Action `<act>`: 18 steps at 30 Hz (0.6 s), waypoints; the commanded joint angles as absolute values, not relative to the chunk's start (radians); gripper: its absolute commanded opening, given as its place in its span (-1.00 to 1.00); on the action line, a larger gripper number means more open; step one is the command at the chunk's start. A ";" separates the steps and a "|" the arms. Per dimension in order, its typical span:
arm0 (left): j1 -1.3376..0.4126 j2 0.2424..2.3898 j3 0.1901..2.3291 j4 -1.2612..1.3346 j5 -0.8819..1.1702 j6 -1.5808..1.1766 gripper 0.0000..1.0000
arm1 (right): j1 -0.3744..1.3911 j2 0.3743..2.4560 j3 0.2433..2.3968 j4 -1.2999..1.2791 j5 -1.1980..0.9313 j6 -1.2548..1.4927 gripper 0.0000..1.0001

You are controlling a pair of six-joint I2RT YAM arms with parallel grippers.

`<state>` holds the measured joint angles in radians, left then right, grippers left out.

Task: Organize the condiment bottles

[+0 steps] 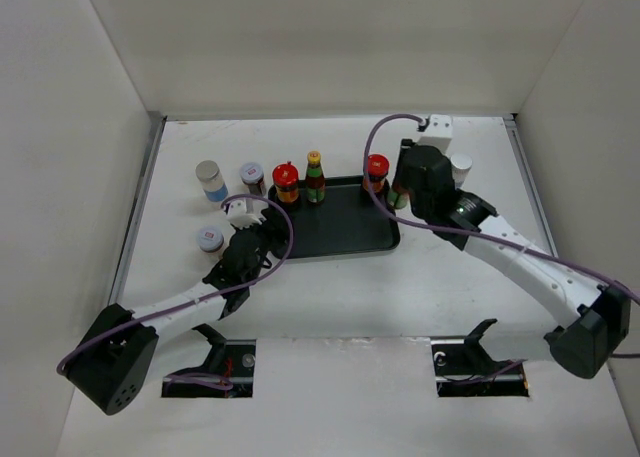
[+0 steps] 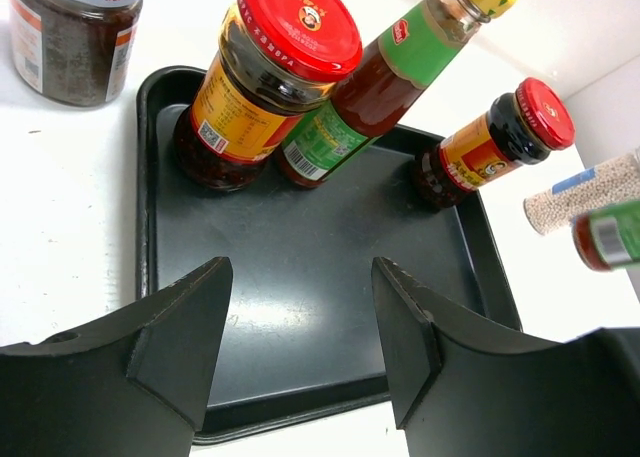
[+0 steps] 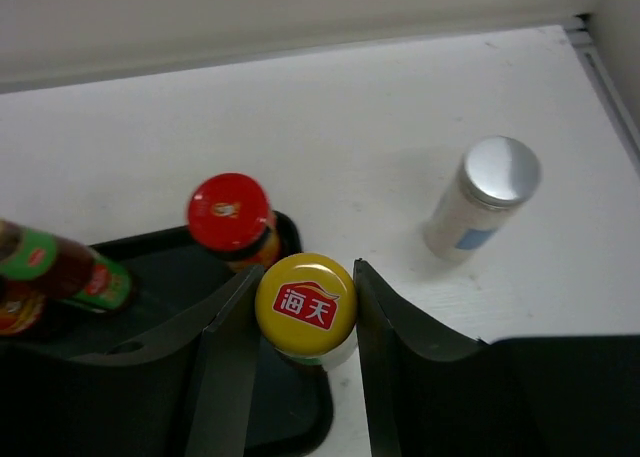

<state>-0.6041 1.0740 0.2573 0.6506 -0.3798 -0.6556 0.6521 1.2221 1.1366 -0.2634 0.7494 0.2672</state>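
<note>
A black tray (image 1: 340,239) holds a red-capped dark jar (image 1: 286,182), a slim green yellow-capped bottle (image 1: 315,175) and a second red-capped jar (image 1: 377,170) along its far edge. My right gripper (image 3: 308,267) is shut on the yellow cap of the other green bottle (image 3: 305,307) at the tray's right edge. My left gripper (image 2: 300,277) is open and empty over the tray's near left part (image 2: 300,227). On the table to the left are a white cylinder (image 1: 211,180) and two grey-lidded jars (image 1: 252,176) (image 1: 210,239). The second white cylinder (image 1: 461,167) stands to the right.
White walls enclose the table on three sides. The right arm's body (image 1: 430,177) and purple cable hang over the tray's right end. The white cylinder (image 3: 480,197) stands close to the right of my right fingers.
</note>
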 commanded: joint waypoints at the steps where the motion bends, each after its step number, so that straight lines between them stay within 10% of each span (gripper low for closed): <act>1: -0.593 1.078 0.267 0.704 -0.364 -0.663 0.13 | 0.711 1.290 1.239 -0.085 0.712 0.245 -0.63; 18: -0.591 1.061 0.261 0.707 -0.391 -0.640 0.15 | 0.685 1.727 1.525 0.081 0.440 0.245 -0.64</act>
